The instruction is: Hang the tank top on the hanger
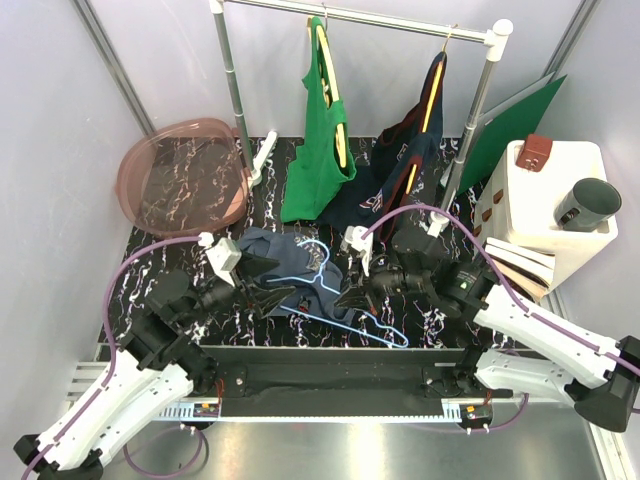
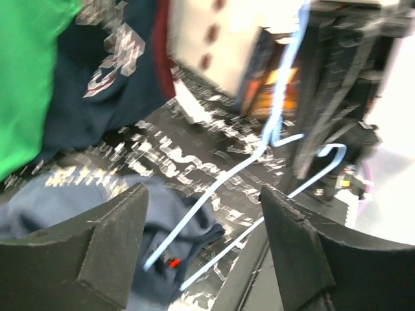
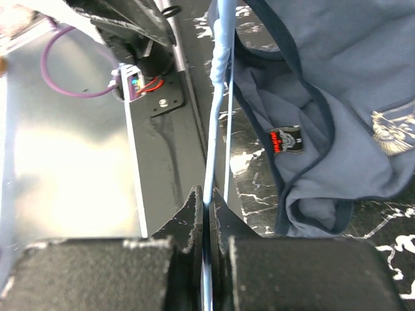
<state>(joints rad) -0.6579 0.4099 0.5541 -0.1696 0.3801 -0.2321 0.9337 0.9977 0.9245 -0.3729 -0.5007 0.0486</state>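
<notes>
Top external view: the black desk (image 1: 440,320), veined with white like marble, takes up most of what I see. At its far side a metal rack (image 1: 232,90) with a round tubular rail carries a smooth bright green top (image 1: 322,140) and a dark navy top (image 1: 400,165), each on a thick yellow hanger. A translucent pink basket (image 1: 185,185), rounded, sits at the far left.

The tank top (image 1: 275,250) lies crumpled on the desk between my two arms. It is soft slate-blue knit with darker binding along its openings and a pale print on the chest. The hanger (image 3: 219,65), a thin light-blue wire frame with a curled hook, is held in the air above the fabric and the bare desk by my right arm. The tank top is not threaded onto it.

My right claw (image 3: 206,201) is clenched on the hanger's wire, its dark, wedge-shaped fingers pressed flat against it. My left claw (image 2: 204,214) is released, its rough black fingers spread wide over the edge of the tank top and gripping nothing.

A small black and red label (image 3: 287,140) shows inside the tank top's neckline.
</notes>
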